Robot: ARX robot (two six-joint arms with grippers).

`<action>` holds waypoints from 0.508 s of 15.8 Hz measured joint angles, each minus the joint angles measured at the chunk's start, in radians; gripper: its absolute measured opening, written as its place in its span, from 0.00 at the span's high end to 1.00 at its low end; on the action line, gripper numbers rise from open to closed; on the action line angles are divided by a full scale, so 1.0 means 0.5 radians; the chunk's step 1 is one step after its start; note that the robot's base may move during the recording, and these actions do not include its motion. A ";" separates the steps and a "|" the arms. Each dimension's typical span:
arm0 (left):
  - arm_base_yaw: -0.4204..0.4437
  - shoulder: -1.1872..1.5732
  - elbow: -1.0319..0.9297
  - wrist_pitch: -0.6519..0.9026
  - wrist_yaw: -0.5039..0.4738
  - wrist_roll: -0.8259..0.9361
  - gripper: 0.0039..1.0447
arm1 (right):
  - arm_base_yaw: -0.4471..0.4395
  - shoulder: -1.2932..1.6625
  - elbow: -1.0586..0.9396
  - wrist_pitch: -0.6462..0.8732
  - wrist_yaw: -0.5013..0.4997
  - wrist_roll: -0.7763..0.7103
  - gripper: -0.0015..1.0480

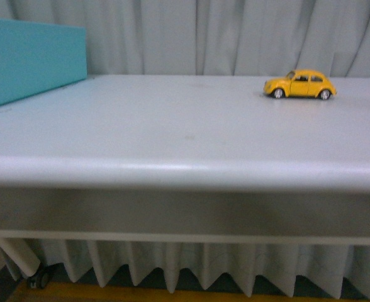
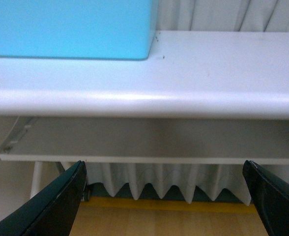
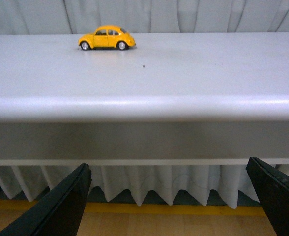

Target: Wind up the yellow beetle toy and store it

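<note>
Yellow beetle toy (image 1: 299,84): glossy, rounded.

Setting: looks like a lab test bench, not a home. Plain white table (image 1: 172,145) with a rounded front edge fills mid-frame. A pale pleated curtain (image 1: 235,38) backs the whole top and shows again beneath. Teal box (image 1: 28,56) upper left. Castor (image 1: 41,277) and yellow floor strip (image 1: 109,293) bottom left.

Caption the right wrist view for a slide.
Open right gripper faces the white table's front edge; the yellow beetle toy stands on its wheels toward the far side.
</note>
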 joint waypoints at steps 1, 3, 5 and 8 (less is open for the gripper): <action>0.000 0.000 0.000 0.000 0.002 0.002 0.06 | 0.000 0.000 0.000 -0.002 -0.001 0.001 0.06; 0.000 0.000 0.000 -0.001 0.001 0.001 0.06 | 0.000 0.000 0.000 -0.001 0.000 0.001 0.06; 0.000 0.000 0.000 0.001 -0.002 -0.002 0.06 | 0.000 0.000 0.000 -0.001 -0.001 0.001 0.06; 0.000 0.000 0.000 -0.002 0.003 0.002 0.06 | 0.000 0.000 0.000 -0.001 -0.002 0.000 0.06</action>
